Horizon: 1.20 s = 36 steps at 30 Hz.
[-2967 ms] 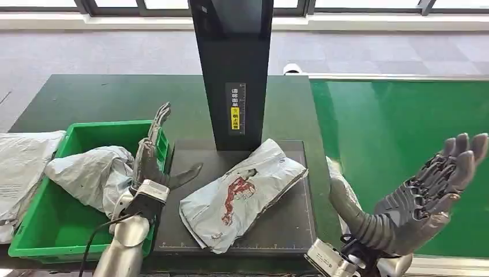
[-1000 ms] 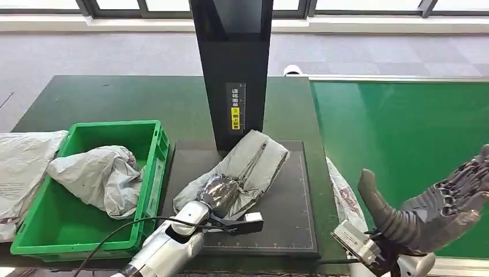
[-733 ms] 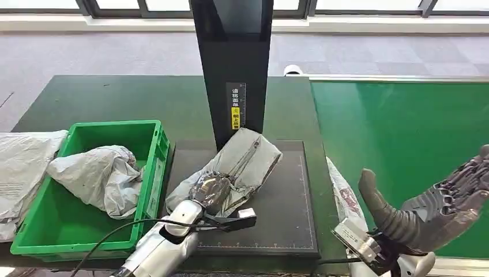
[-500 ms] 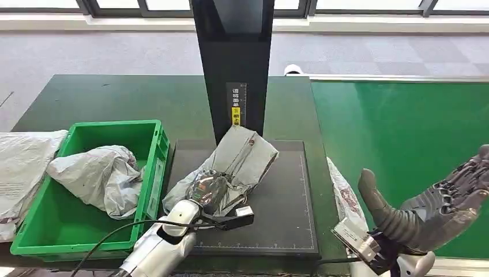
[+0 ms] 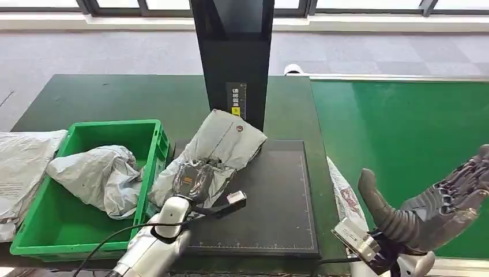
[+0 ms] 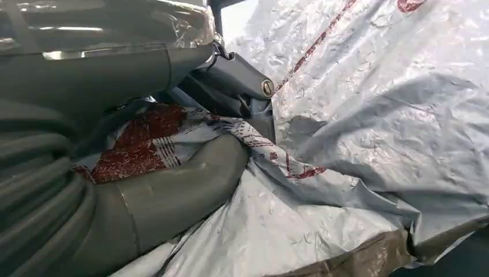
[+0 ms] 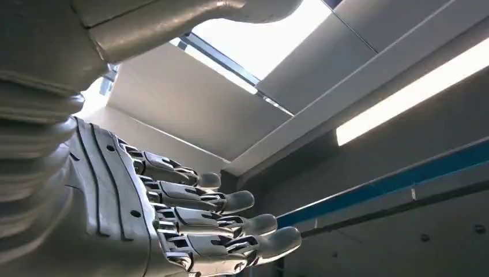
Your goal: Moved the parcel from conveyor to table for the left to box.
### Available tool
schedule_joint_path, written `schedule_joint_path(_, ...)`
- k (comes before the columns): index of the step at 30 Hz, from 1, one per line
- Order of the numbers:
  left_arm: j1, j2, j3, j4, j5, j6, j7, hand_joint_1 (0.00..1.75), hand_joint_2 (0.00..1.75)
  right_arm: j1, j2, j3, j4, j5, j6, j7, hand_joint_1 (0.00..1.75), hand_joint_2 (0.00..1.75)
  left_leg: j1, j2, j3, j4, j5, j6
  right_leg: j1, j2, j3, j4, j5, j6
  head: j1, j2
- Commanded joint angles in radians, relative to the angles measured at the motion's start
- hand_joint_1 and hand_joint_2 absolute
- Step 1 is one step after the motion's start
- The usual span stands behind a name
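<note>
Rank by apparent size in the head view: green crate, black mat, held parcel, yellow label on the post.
1. Black mat, though the green crate looks close to it in area, so the top two are unsure.
2. Green crate.
3. Held parcel, gripped by the left robot hand that hides part of it.
4. Yellow label, smallest by far.

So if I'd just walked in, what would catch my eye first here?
Probably the left robot hand gripping a crinkled grey parcel, lifted at a tilt off the black mat beside the green bin, which holds another grey bag. Then the right robot hand, open and palm-up over the green conveyor.
</note>
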Motion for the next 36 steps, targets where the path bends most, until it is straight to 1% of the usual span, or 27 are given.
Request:
schedule_joint_path(1,0.063,0.125,0.066,-0.357,-0.076,0.238,0.177,1.75,1.75,-0.007,0.043,-0.046,0.049,0.0,0.002,-0.001,0.0,1.75,0.001,0.002,0.0,-0.002,0.001,-0.001,0.001,0.002,0.0,-0.002,0.001,-0.001,0.0,0.0)
schedule_joint_path(2,0.088,0.17,0.094,-0.483,-0.076,0.238,0.177,1.75,1.75,-0.007,0.043,-0.037,0.049,-0.003,0.002,-0.001,0.0,1.75,0.002,0.005,-0.001,0.0,0.0,-0.001,0.002,0.004,-0.002,-0.001,0.001,-0.002,0.0,0.0)
schedule_joint_path(3,0.142,0.162,0.198,-0.672,-0.076,0.238,0.117,1.75,1.75,-0.012,0.043,-0.029,0.052,-0.005,0.002,-0.001,0.0,1.75,0.002,0.007,-0.002,0.0,-0.001,-0.001,0.002,0.006,-0.003,0.0,0.002,-0.002,0.0,0.0)
schedule_joint_path(4,0.164,0.144,0.261,-0.757,-0.076,0.238,0.077,1.75,1.75,-0.017,0.043,-0.026,0.056,-0.007,0.002,-0.001,0.0,1.75,0.002,0.008,-0.003,0.001,-0.001,-0.001,0.003,0.008,-0.005,0.001,0.002,-0.002,0.0,0.0)
schedule_joint_path(5,0.195,0.072,0.339,-0.822,-0.076,0.238,-0.009,1.75,1.75,-0.022,0.043,-0.026,0.06,-0.007,0.002,-0.001,0.0,1.75,0.003,0.011,-0.004,0.002,-0.002,-0.001,0.003,0.01,-0.007,0.002,0.002,-0.002,0.0,0.0)
schedule_joint_path(6,0.205,0.046,0.366,-0.832,-0.076,0.238,-0.04,1.75,1.75,-0.024,0.043,-0.027,0.062,-0.007,0.002,-0.001,0.0,1.75,0.003,0.012,-0.005,0.002,-0.002,-0.002,0.003,0.011,-0.008,0.003,0.002,-0.003,0.0,0.0)
schedule_joint_path(7,0.207,0.007,0.391,-0.882,-0.076,0.238,-0.07,1.75,1.75,-0.024,0.043,-0.029,0.061,-0.006,0.002,-0.001,0.0,1.75,0.002,0.009,-0.004,0.002,-0.002,-0.001,0.003,0.008,-0.007,0.002,0.001,-0.003,0.0,0.0)
schedule_joint_path(9,0.21,-0.031,0.45,-0.888,-0.065,0.238,-0.117,1.75,1.75,-0.019,0.043,-0.031,0.056,-0.005,0.002,-0.001,0.0,1.75,0.002,0.005,-0.004,0.001,-0.001,-0.001,0.002,0.005,-0.006,0.001,0.001,-0.002,0.0,0.0)
schedule_joint_path(10,0.208,-0.056,0.491,-0.902,-0.052,0.238,-0.144,1.75,1.75,-0.015,0.043,-0.036,0.051,-0.004,0.002,-0.001,0.0,1.75,0.002,0.006,-0.002,0.0,-0.001,-0.001,0.002,0.005,-0.004,0.0,0.001,-0.002,0.0,0.0)
schedule_joint_path(12,0.204,-0.076,0.527,-0.912,-0.018,0.238,-0.191,1.75,1.75,-0.01,0.043,-0.038,0.046,-0.005,0.002,-0.001,0.0,1.75,0.002,0.006,-0.003,0.001,-0.001,-0.001,0.002,0.006,-0.005,0.001,0.001,-0.002,0.0,0.0)
schedule_joint_path(13,0.187,-0.098,0.566,-0.882,0.0,0.238,-0.234,1.75,1.75,-0.003,0.043,-0.039,0.038,-0.006,0.002,-0.001,0.0,1.75,0.002,0.007,-0.002,0.0,-0.001,-0.001,0.002,0.007,-0.005,0.0,0.001,-0.002,0.0,0.0)
schedule_joint_path(14,0.181,-0.136,0.643,-0.91,0.047,0.238,-0.314,1.75,1.75,-0.001,0.043,-0.041,0.04,-0.008,0.002,-0.001,0.0,1.75,0.002,0.004,-0.003,0.0,0.0,-0.001,0.002,0.003,-0.004,0.0,0.001,-0.002,0.0,0.0)
schedule_joint_path(15,0.162,-0.183,0.72,-0.901,0.08,0.238,-0.416,1.75,1.75,0.002,0.043,-0.041,0.037,-0.007,0.002,-0.001,0.0,1.75,0.001,0.005,-0.002,-0.001,0.0,-0.001,0.001,0.005,-0.004,-0.001,0.001,-0.002,0.0,0.0)
schedule_joint_path(16,0.158,-0.191,0.741,-0.9,0.097,0.238,-0.446,1.75,1.75,0.004,0.043,-0.041,0.035,-0.007,0.002,-0.001,0.0,1.75,0.002,0.005,-0.001,-0.001,0.0,-0.001,0.002,0.005,-0.003,-0.001,0.002,-0.002,0.0,0.0)
schedule_joint_path(17,0.144,-0.225,0.791,-0.897,0.117,0.238,-0.515,1.75,1.75,0.005,0.043,-0.04,0.036,-0.007,0.002,-0.001,0.0,1.75,0.001,0.005,-0.003,0.0,0.0,-0.001,0.001,0.004,-0.004,0.0,0.001,-0.002,0.0,0.0)
schedule_joint_path(18,0.135,-0.238,0.823,-0.89,0.129,0.238,-0.557,1.75,1.75,0.005,0.043,-0.041,0.039,-0.004,0.002,-0.001,0.0,1.75,0.001,0.005,-0.002,-0.001,0.0,-0.001,0.002,0.005,-0.004,-0.001,0.002,-0.002,0.0,0.0)
schedule_joint_path(24,0.136,-0.238,0.82,-0.906,0.121,0.238,-0.554,1.75,1.75,0.002,0.043,-0.044,0.044,-0.004,0.002,-0.001,0.0,1.75,0.001,0.003,-0.002,-0.001,0.0,-0.001,0.001,0.002,-0.003,-0.001,0.001,-0.002,0.0,0.0)
schedule_joint_path(32,0.129,-0.238,0.885,-0.906,0.151,0.238,-0.56,1.75,1.75,0.0,0.043,-0.055,0.044,-0.007,0.002,-0.001,0.0,1.75,0.002,0.003,0.0,-0.003,0.001,-0.001,0.002,0.002,-0.002,-0.003,0.001,-0.003,0.0,0.0)
schedule_joint_path(33,0.13,-0.238,0.886,-0.886,0.128,0.238,-0.531,1.75,1.75,-0.001,0.043,-0.058,0.045,-0.008,0.002,-0.001,0.0,1.75,0.002,0.003,0.0,-0.003,0.001,-0.001,0.002,0.002,-0.002,-0.003,0.002,-0.003,0.0,0.0)
schedule_joint_path(34,0.137,-0.194,0.902,-0.817,0.122,0.238,-0.49,1.75,1.75,-0.003,0.043,-0.065,0.047,-0.01,0.002,-0.001,0.0,1.75,0.001,0.003,-0.001,-0.001,0.0,-0.001,0.001,0.003,-0.003,-0.001,0.001,-0.002,0.0,0.0)
schedule_joint_path(35,0.138,-0.224,0.886,-0.819,0.071,0.238,-0.461,1.75,1.75,0.0,0.043,-0.063,0.044,-0.01,0.002,-0.001,0.0,1.75,0.001,0.003,0.0,-0.003,0.001,-0.001,0.002,0.002,-0.002,-0.003,0.002,-0.003,0.0,0.0)
schedule_joint_path(36,0.14,-0.207,0.884,-0.765,0.049,0.238,-0.435,1.75,1.75,0.001,0.043,-0.068,0.043,-0.01,0.002,-0.001,0.0,1.75,0.001,0.003,0.0,-0.004,0.001,-0.001,0.002,0.002,-0.001,-0.003,0.002,-0.002,0.0,0.0)
